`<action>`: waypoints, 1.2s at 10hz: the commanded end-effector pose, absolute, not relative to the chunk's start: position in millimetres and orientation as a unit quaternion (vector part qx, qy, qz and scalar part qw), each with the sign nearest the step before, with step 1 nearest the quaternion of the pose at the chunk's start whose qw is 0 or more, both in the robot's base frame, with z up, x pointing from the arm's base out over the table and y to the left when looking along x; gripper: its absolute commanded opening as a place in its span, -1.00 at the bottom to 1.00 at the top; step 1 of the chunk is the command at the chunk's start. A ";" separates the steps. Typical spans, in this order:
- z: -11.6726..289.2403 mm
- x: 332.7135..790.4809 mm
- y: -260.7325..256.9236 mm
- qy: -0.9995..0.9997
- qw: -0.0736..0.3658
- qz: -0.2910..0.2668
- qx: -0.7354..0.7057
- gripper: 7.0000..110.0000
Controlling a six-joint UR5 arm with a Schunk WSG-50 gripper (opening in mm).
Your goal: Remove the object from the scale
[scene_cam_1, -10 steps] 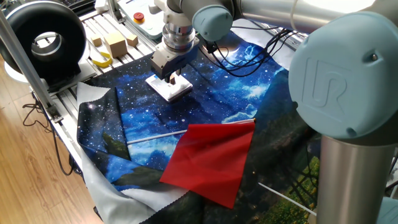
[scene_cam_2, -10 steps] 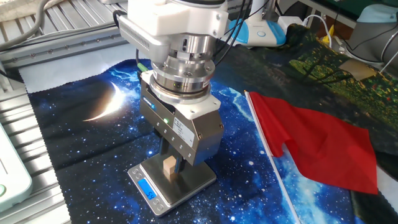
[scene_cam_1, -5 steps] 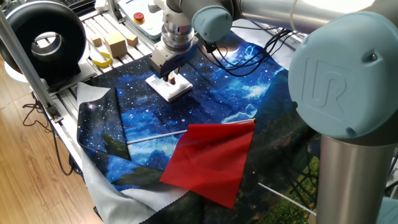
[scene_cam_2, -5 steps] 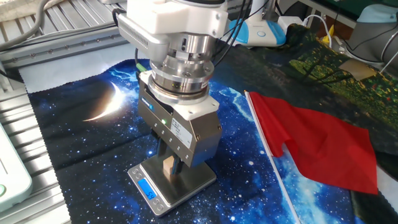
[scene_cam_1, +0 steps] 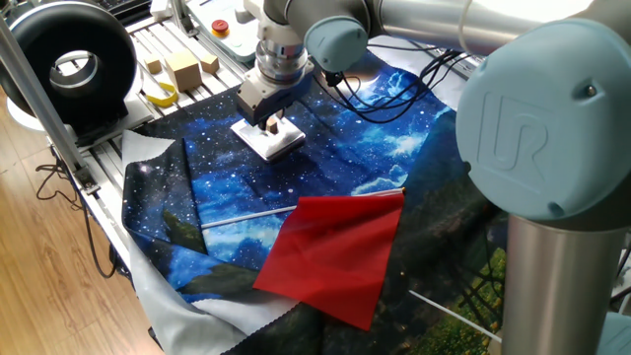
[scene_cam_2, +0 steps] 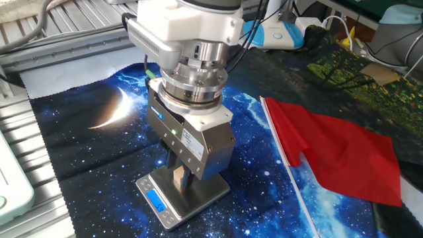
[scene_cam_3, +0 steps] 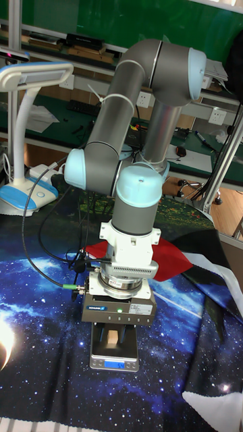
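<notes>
The scale (scene_cam_2: 198,197) is a white square slab with a blue display strip (scene_cam_2: 157,199), lying on the starry blue cloth. It also shows in one fixed view (scene_cam_1: 264,144) and in the tall view (scene_cam_3: 101,356). The object (scene_cam_2: 178,177), a tiny tan wooden cube, stands on the scale (scene_cam_3: 113,335). My gripper (scene_cam_2: 180,178) points straight down over the scale, and its fingers straddle the cube with narrow gaps on both sides. In one fixed view the gripper (scene_cam_1: 272,123) hides part of the cube.
A red flag cloth (scene_cam_2: 337,155) on a white rod (scene_cam_2: 284,162) lies right of the scale. Pale wooden blocks (scene_cam_1: 182,69), yellow tape (scene_cam_1: 163,96) and a black ring device (scene_cam_1: 74,59) sit on the metal rack. A white-and-blue device (scene_cam_2: 281,33) stands behind.
My gripper has shifted slightly sideways around the cube. The cube and the scale have not moved.
</notes>
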State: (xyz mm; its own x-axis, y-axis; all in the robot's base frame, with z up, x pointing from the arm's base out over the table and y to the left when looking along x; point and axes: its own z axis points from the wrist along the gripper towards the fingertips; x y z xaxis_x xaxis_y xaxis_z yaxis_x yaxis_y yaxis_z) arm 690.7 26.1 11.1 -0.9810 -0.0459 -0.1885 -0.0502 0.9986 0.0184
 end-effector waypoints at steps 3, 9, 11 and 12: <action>11.6 690.5 22.0 0.996 0.094 0.006 -0.004 -0.71; 12.8 688.2 20.6 0.996 0.090 0.000 0.015 -1.00; 18.1 688.6 20.8 0.996 0.087 0.005 0.020 -1.00; 23.2 689.2 18.4 0.996 0.086 0.005 0.020 -1.00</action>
State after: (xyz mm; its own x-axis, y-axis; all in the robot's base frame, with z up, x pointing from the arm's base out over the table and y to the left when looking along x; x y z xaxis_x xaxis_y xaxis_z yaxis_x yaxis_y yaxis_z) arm 688.2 20.0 15.0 -0.9842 0.0194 -0.1759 0.0201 0.9998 -0.0019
